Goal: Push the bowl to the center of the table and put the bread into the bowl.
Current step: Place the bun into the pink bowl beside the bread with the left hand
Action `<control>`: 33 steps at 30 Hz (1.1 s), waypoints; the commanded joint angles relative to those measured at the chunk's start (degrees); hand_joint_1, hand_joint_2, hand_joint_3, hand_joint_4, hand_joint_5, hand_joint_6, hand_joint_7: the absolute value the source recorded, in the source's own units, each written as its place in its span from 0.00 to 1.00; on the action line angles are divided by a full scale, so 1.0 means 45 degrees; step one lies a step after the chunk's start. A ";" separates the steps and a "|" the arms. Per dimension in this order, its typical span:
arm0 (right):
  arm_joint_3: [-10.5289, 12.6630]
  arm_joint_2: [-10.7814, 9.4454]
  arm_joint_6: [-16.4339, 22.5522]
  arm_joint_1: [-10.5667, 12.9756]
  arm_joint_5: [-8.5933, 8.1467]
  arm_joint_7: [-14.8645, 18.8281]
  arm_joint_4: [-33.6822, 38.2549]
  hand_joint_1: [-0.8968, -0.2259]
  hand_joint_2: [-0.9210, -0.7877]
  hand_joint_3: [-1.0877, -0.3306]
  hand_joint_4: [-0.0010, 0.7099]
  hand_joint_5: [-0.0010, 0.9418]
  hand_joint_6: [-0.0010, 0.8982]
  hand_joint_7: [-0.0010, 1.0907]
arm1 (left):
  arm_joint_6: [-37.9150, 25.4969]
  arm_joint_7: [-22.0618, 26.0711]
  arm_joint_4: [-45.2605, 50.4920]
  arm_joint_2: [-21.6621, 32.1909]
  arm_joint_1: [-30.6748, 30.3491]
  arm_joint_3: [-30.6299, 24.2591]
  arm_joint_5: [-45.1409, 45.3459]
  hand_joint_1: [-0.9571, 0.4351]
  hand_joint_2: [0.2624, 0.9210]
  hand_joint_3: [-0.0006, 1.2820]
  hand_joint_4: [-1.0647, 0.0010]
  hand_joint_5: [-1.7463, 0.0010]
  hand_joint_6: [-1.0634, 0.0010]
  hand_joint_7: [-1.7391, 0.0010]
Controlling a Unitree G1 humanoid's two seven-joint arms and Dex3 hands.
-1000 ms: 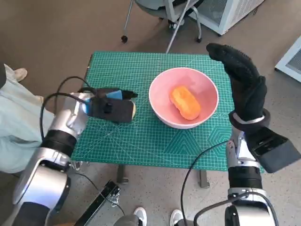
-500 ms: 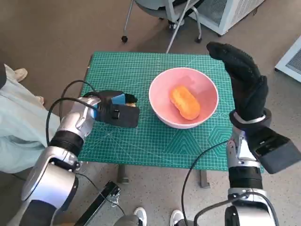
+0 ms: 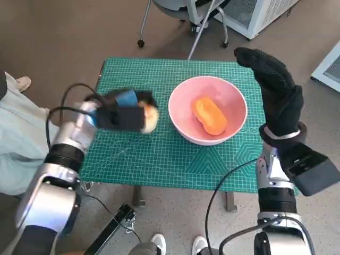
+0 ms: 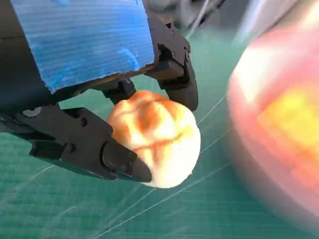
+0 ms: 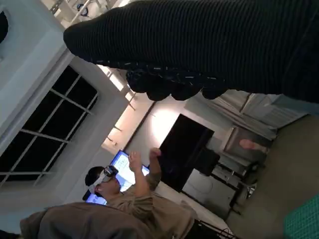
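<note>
A pink bowl (image 3: 234, 121) stands right of the middle of the green mat-covered table (image 3: 159, 154); it shows blurred in the left wrist view (image 4: 259, 99). An orange bread (image 3: 209, 116) lies inside it. My left hand (image 3: 119, 110) grips a pale golden bun (image 3: 150, 117) just left of the bowl, lifted and blurred. The left wrist view shows the bun (image 4: 157, 137) between my black fingers (image 4: 119, 162). My right hand (image 3: 276, 93) stands raised and open beside the bowl's right rim, holding nothing.
An office chair base (image 3: 186, 21) stands beyond the table's far edge. A person's leg (image 3: 21, 138) is at the left, shoes (image 3: 159, 244) show below the table. White cabinets (image 3: 260, 13) stand at the back right. The right wrist view shows a seated person (image 5: 114, 199).
My left hand has risen off the mat with the bun and shifted slightly away and toward the bowl. The right hand and the bowl have stayed put.
</note>
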State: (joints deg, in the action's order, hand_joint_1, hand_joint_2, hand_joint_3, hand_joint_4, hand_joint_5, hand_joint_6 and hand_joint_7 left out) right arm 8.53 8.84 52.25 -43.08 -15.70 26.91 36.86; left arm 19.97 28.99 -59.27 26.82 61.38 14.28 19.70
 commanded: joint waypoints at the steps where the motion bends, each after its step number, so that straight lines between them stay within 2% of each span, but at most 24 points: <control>1: -0.0041 -0.0004 -0.0078 0.0230 0.0055 0.0058 0.0182 0.47 0.00 0.53 0.52 0.00 0.04 0.72 | -0.0050 0.0181 0.2731 0.0162 0.0696 -0.0913 -0.1010 0.69 1.00 0.05 0.34 0.33 0.42 0.32; 6: -0.0072 -0.0015 -0.0096 0.0207 0.0097 0.0034 0.0156 0.46 0.00 0.53 0.52 0.00 0.04 0.73 | -0.0723 0.0370 0.4819 0.0018 0.0733 -0.1293 -0.1499 0.69 0.99 0.05 0.32 0.35 0.40 0.33; 14: -0.0085 -0.0024 -0.0143 0.0201 -0.0011 0.0125 0.0172 0.47 0.00 0.53 0.52 0.00 0.04 0.73 | -0.0956 0.0308 0.5726 -0.0643 0.0873 -0.1123 -0.1613 0.69 0.99 0.04 0.31 0.36 0.38 0.34; 23: -0.0073 -0.0051 -0.0194 0.0238 -0.0020 0.0070 0.0117 0.48 0.00 0.53 0.53 0.00 0.04 0.73 | -0.0001 -0.0061 0.4126 -0.1649 0.1176 0.0057 -0.0624 0.69 0.99 0.02 0.29 0.39 0.37 0.34; 25: -0.0065 -0.0054 -0.0188 0.0260 -0.0016 0.0052 0.0096 0.48 0.00 0.53 0.53 0.00 0.04 0.73 | -0.0091 0.0008 0.3749 -0.1795 0.1206 0.0344 -0.0365 0.69 0.99 0.04 0.32 0.38 0.39 0.32; 26: -0.0063 -0.0057 -0.0190 0.0271 -0.0013 0.0042 0.0082 0.49 0.00 0.53 0.53 0.00 0.04 0.73 | -0.0182 0.0087 0.3597 -0.1841 0.1218 0.0461 -0.0270 0.69 1.00 0.09 0.39 0.33 0.46 0.27; 27: -0.0054 -0.0048 -0.0184 0.0299 -0.0018 0.0037 0.0052 0.49 0.00 0.53 0.53 0.00 0.04 0.73 | -0.0351 0.0319 0.3412 -0.1885 0.1237 0.0662 -0.0136 0.69 1.00 0.11 0.42 0.32 0.49 0.26; 28: -0.0051 -0.0046 -0.0178 0.0318 -0.0015 0.0029 0.0030 0.48 0.00 0.53 0.53 0.00 0.04 0.73 | -0.0446 0.0478 0.3271 -0.1911 0.1257 0.0796 -0.0043 0.66 0.93 0.12 0.54 0.42 0.62 0.36; 30: -0.0038 -0.0025 -0.0148 0.0372 0.0000 0.0008 -0.0037 0.48 0.00 0.53 0.53 0.00 0.04 0.73 | -0.0613 0.0892 0.2991 -0.1932 0.1342 0.1179 0.0267 0.65 0.89 0.12 0.61 0.55 0.70 0.46; 31: -0.0023 -0.0004 -0.0128 0.0397 0.0009 -0.0005 -0.0070 0.47 0.00 0.53 0.53 0.00 0.04 0.73 | -0.0690 0.1152 0.2817 -0.1959 0.1408 0.1362 0.0385 0.63 0.87 0.11 0.67 0.71 0.78 0.58; 33: 0.0009 0.0032 -0.0097 0.0433 0.0008 -0.0011 -0.0108 0.47 0.00 0.53 0.53 0.00 0.04 0.73 | -0.0831 0.1597 0.2529 -0.2014 0.1521 0.1563 0.0497 0.61 0.85 0.09 0.74 0.82 0.83 0.64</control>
State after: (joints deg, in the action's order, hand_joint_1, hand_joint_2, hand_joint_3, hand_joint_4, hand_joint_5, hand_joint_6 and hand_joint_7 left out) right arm 8.41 8.77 52.03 -42.88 -15.69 26.98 36.47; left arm 17.35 33.40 -46.07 17.71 66.19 19.85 20.71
